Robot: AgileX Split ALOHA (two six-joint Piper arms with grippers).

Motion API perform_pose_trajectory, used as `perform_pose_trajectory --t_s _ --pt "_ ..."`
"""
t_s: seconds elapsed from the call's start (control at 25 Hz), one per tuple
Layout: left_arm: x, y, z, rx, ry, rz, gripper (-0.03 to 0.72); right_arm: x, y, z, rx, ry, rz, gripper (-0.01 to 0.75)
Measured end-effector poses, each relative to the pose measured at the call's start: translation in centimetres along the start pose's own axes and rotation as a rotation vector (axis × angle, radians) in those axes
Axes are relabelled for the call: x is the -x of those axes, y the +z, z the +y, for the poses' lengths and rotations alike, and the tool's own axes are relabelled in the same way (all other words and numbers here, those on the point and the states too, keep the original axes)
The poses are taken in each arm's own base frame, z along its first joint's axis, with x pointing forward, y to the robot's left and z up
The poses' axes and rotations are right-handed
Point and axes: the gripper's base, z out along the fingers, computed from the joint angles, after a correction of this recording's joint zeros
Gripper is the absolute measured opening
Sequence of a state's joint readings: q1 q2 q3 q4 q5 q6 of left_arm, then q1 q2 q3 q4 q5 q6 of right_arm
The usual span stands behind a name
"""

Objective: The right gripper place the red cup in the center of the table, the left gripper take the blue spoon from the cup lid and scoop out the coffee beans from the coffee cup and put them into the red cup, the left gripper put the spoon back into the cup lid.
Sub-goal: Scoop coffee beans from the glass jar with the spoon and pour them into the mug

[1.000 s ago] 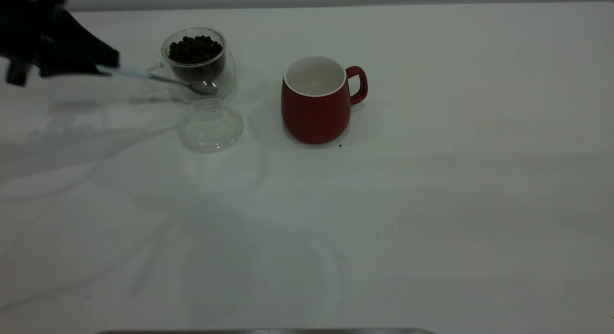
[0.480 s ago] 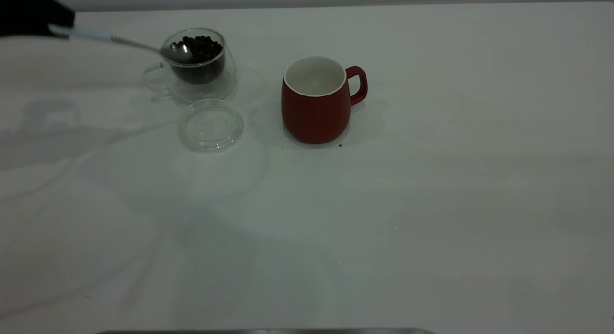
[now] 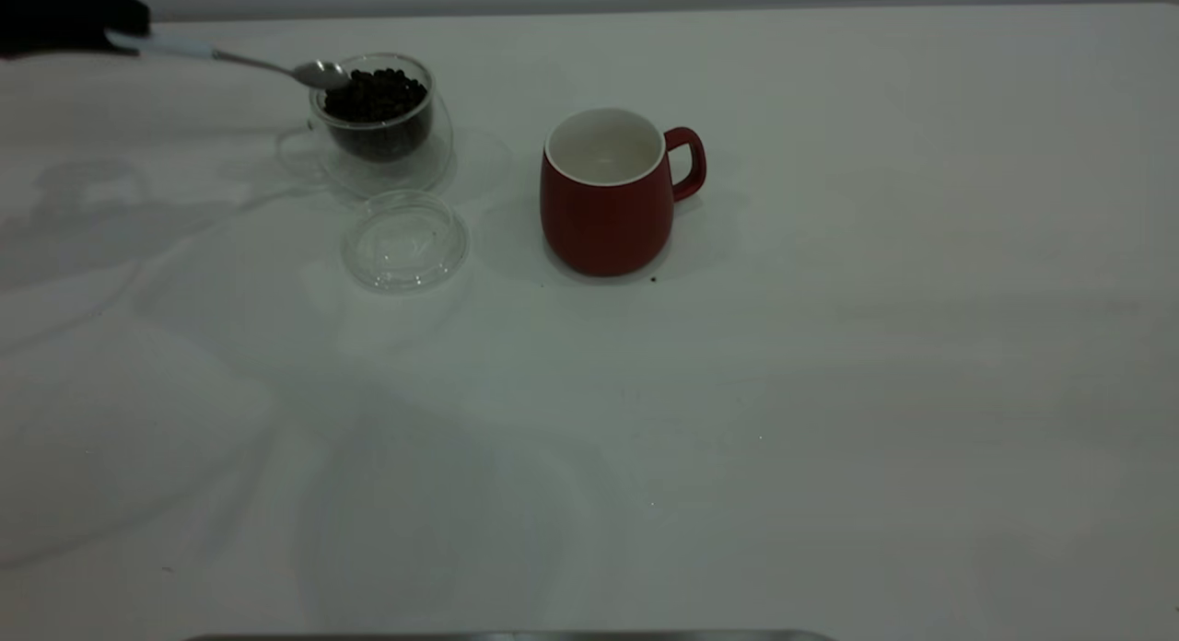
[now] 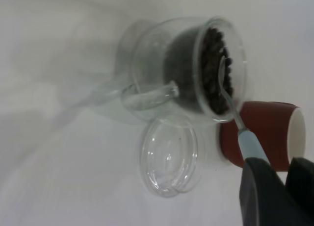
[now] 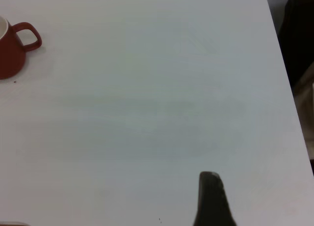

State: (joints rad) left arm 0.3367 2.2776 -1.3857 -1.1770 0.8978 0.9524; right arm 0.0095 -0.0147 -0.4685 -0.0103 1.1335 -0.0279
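Note:
My left gripper (image 3: pixel 124 35) is at the table's far left corner, shut on the pale blue handle of the blue spoon (image 3: pixel 241 62). The spoon's metal bowl hovers at the left rim of the clear glass coffee cup (image 3: pixel 387 153), just above the coffee beans (image 3: pixel 378 96). In the left wrist view the spoon (image 4: pixel 229 101) crosses the beans (image 4: pixel 213 49) inside the coffee cup (image 4: pixel 157 64), with the left gripper (image 4: pixel 278 179) shut on it. The cup lid (image 3: pixel 405 242) lies bare in front of the coffee cup. The red cup (image 3: pixel 603 203) stands upright to the right, its white inside showing nothing. The right gripper (image 5: pixel 212 196) hangs far from the red cup (image 5: pixel 10 52).
The white table (image 3: pixel 829 392) stretches wide in front of and to the right of the cups. A small dark speck (image 3: pixel 653 278) lies by the red cup's base. A dark object (image 5: pixel 299 35) stands beyond the table's edge in the right wrist view.
The left gripper has risen and drawn back to the left. The spoon came up from low in front of the coffee cup to its rim, over the beans.

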Motion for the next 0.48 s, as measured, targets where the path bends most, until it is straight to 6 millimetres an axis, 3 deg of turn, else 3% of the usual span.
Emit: perform_pose_trajectory --t_s 0.48 --pt "-0.8 2.6 2.0 -0.040 -0.065 0.003 0.122 0.0 0.0 0.0 0.000 0.000 0.000 0.532"
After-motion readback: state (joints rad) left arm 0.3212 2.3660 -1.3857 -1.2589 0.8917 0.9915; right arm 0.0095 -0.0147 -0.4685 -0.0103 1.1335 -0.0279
